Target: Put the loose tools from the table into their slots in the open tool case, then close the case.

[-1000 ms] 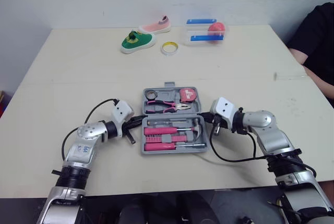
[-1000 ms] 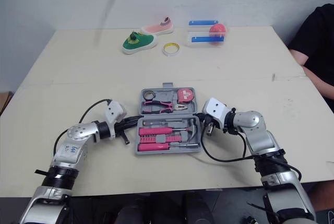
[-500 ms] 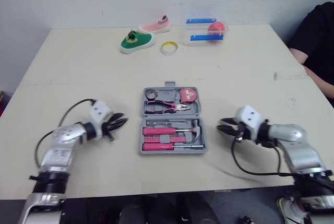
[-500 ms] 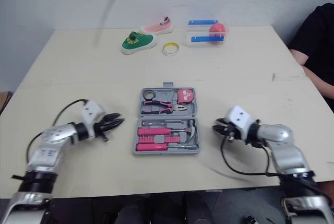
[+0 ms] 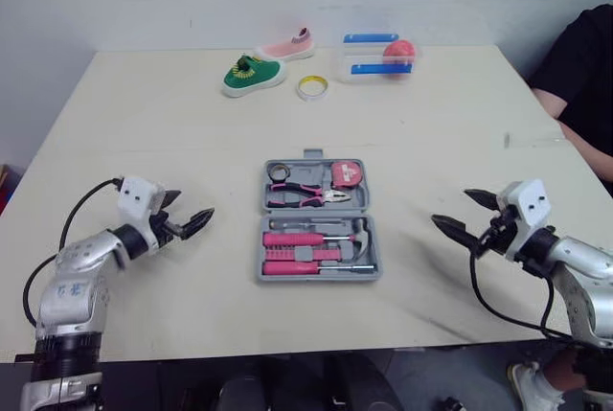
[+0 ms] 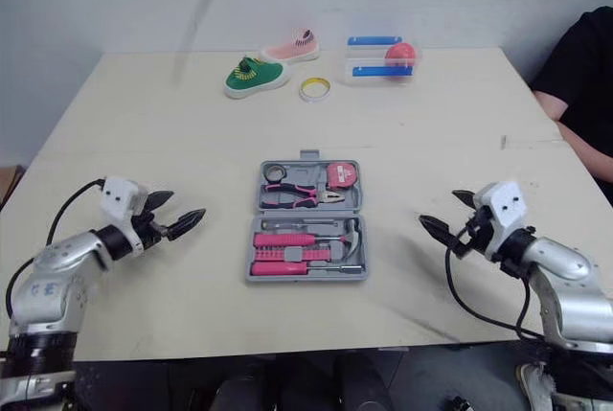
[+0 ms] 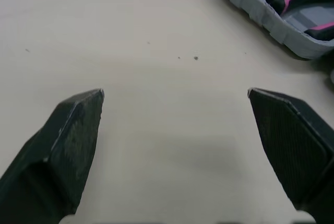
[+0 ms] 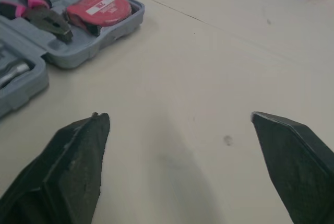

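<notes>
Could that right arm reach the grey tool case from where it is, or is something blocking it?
Probably yes: the right pincer is open and points toward the tool case, and just bare table lies between them.

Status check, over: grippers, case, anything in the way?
Left gripper and right gripper open, empty, flanking case. Case open, tools in slots, not yet closed. Person at far right, apart from right gripper.

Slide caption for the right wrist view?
Open right gripper above the table, beside the tool case holding pliers and tape measure.
</notes>
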### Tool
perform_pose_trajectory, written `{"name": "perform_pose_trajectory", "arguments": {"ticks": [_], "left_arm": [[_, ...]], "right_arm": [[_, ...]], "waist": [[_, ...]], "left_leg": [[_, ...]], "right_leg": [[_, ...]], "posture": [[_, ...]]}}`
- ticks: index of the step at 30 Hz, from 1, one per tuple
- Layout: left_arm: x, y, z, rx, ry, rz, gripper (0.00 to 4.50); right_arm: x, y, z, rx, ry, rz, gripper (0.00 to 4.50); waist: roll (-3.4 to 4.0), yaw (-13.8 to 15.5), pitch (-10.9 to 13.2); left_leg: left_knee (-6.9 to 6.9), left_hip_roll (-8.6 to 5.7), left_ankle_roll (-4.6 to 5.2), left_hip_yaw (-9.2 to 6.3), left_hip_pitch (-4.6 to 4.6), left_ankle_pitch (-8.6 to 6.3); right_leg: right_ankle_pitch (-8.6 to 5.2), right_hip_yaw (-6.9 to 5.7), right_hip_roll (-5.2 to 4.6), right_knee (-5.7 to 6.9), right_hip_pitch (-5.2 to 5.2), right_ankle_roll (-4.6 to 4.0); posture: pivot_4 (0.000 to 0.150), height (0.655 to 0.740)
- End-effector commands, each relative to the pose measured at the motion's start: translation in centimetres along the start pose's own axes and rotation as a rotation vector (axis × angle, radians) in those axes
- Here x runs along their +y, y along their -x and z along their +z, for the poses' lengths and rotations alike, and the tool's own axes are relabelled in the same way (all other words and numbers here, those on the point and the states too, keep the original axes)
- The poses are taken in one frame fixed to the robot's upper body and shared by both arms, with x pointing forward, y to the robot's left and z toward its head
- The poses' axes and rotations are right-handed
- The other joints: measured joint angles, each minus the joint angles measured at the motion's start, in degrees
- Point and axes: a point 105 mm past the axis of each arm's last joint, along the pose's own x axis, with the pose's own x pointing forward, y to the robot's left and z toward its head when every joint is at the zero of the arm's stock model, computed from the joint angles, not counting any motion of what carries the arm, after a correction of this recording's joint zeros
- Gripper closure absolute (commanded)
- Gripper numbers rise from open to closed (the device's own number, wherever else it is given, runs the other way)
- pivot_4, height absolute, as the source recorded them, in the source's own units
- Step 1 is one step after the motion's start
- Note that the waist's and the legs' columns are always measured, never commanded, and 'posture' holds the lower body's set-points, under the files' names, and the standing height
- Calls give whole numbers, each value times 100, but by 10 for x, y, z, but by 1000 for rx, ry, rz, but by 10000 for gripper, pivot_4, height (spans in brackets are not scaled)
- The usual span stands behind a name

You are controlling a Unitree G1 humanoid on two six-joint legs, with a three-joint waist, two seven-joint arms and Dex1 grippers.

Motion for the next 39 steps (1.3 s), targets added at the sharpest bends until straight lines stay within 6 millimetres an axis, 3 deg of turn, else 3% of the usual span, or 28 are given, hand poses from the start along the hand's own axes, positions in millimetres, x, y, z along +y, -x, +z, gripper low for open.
{"name": "perform_pose_trajectory", "arguments": {"ticks": [1, 7, 11, 18, 23, 29, 39], "left_arm": [[-18, -14, 43, -38, 29, -60, 290], [-28, -38, 50, 58, 96, -79, 290], [-33, -53, 54, 128, 78, -68, 290], [-38, -64, 54, 168, 89, -46, 290], [-45, -73, 49, 201, 95, -43, 290], [-48, -77, 43, 219, 103, -28, 290], [-45, -81, 37, 288, 74, -14, 290]], "right_arm": [[23, -15, 22, 88, -102, 91, 0], [40, -40, 45, 196, -261, 146, 0], [44, -60, 58, 317, -287, 98, 0], [51, -80, 74, 364, -306, 65, 0], [52, -89, 65, 461, -239, 15, 0], [60, -97, 62, 462, -253, 36, 0], [59, -105, 44, 530, -251, -10, 0]], "waist": [[-5, 9, 12], [-3, 2, 14], [-7, 14, 18], [-7, 9, 18], [-7, 9, 18], [-7, 7, 18], [-7, -4, 18]], "left_leg": [[1, 0, -2, 0, -4, 4], [-10, 1, -41, 2, -4, 14], [20, -1, -44, 9, -116, 45], [23, -3, -51, 15, -166, 62], [36, -3, -49, 15, -172, 62], [46, -3, -48, 15, -178, 63], [87, -2, -47, 13, -178, 63]], "right_leg": [[0, -1, 0, 2, -5, 0], [-8, 2, 9, -3, -11, -7], [-4, 6, 10, 25, -125, 1], [-3, 9, 9, 42, -184, 2], [-2, 9, 11, 50, -189, 2], [1, 10, 10, 56, -191, 6], [3, 10, 11, 89, -189, 8]], "posture": [[1500, 7400], [1500, 7400], [1500, 7400], [1500, 7400], [1500, 7400], [1500, 7400], [1500, 7400]]}}
